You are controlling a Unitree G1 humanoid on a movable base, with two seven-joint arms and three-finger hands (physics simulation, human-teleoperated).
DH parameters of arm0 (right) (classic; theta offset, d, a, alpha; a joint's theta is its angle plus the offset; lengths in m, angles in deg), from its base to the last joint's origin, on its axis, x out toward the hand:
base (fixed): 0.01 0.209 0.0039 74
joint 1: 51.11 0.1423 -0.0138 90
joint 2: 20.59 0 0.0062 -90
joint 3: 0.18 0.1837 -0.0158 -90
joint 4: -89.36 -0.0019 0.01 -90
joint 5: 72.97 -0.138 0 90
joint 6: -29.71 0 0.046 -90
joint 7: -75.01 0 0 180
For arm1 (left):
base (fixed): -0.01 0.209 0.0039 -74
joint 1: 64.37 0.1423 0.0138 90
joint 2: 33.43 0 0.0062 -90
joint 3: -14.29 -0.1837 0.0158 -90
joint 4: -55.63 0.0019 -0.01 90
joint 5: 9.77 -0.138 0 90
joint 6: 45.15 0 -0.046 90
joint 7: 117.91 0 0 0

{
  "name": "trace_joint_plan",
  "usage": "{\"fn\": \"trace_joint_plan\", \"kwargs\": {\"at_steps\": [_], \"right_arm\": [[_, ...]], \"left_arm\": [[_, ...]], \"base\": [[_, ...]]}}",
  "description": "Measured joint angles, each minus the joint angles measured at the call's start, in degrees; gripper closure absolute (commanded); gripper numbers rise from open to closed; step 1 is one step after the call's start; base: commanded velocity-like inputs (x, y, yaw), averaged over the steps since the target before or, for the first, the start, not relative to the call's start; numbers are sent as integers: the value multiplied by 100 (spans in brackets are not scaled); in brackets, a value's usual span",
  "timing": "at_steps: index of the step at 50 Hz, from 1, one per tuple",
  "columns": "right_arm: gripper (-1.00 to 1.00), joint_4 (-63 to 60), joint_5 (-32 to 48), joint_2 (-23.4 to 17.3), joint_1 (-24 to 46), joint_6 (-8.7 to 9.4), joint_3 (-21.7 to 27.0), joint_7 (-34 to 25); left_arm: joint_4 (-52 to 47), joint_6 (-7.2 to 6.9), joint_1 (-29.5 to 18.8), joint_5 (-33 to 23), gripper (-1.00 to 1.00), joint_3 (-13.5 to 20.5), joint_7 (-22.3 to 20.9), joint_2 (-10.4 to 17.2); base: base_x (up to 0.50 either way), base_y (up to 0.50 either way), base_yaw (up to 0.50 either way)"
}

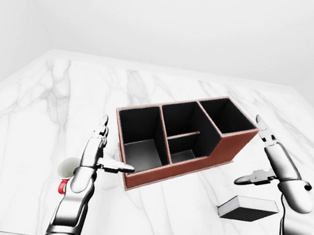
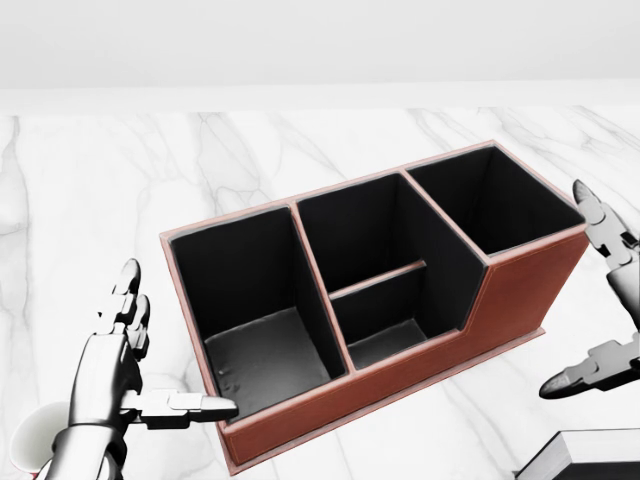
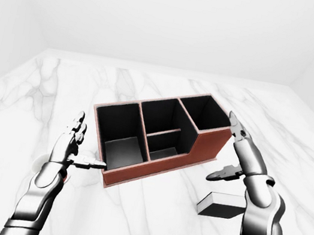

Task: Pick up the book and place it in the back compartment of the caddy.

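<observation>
The red-brown caddy with black lining stands slantwise in the middle of the marble table; all its compartments are empty. The book, dark-covered with white page edges, lies flat on the table below and to the right of the caddy, and shows at the bottom right corner of the head view as book. My left hand is open beside the caddy's lower left corner, thumb pointing at it. My right hand is open just off the caddy's right end, above the book and holding nothing.
A white cup with something red at its base sits on the table left of my left hand. The table's lower edge runs close below the book. Plain white walls surround the table.
</observation>
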Motion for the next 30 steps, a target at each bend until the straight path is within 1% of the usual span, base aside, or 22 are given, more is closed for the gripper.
{"fn": "trace_joint_plan", "kwargs": {"at_steps": [6, 20, 30], "right_arm": [[-100, 142, 138, -85, 34, -155, 17, -44], [-100, 274, 490, -201, -23, -155, 73, -207], [-100, 270, 574, -278, -25, -155, 156, -398]], "left_arm": [[14, 6, -2, -5, -100, -5, 1, -1], [42, 21, 0, -20, -100, -19, 5, -7], [176, 103, -29, -39, -100, -33, 22, -9]], "base": [[0, 0, 0], [0, 0, 0], [0, 0, 0]]}}
